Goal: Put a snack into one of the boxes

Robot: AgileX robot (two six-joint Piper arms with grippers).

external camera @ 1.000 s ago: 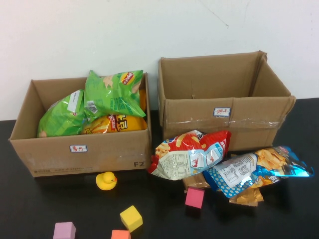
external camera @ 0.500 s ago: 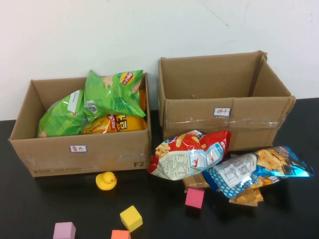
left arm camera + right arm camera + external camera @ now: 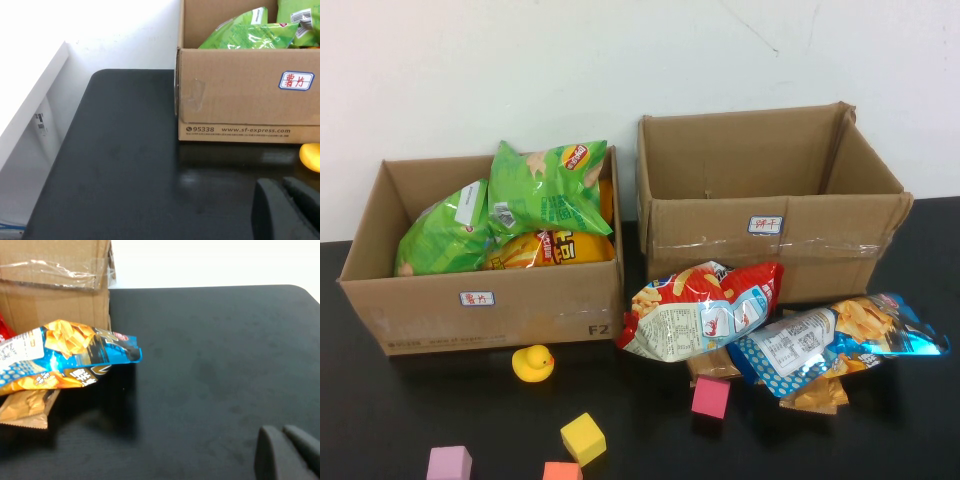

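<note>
Two cardboard boxes stand at the back. The left box (image 3: 480,310) holds green and yellow chip bags (image 3: 545,185). The right box (image 3: 770,215) looks empty. In front of it lie a red and white snack bag (image 3: 705,310), a blue snack bag (image 3: 830,340) and a tan packet (image 3: 815,395). Neither arm shows in the high view. My left gripper (image 3: 281,186) is shut and empty over bare table near the left box's front corner (image 3: 240,100). My right gripper (image 3: 281,432) is shut and empty over bare table, apart from the blue bag (image 3: 75,347).
A yellow rubber duck (image 3: 533,362) sits in front of the left box. A pink block (image 3: 711,397), a yellow block (image 3: 583,437), a purple block (image 3: 449,463) and an orange block (image 3: 561,471) lie near the front. The table's left edge (image 3: 75,115) runs beside the left gripper.
</note>
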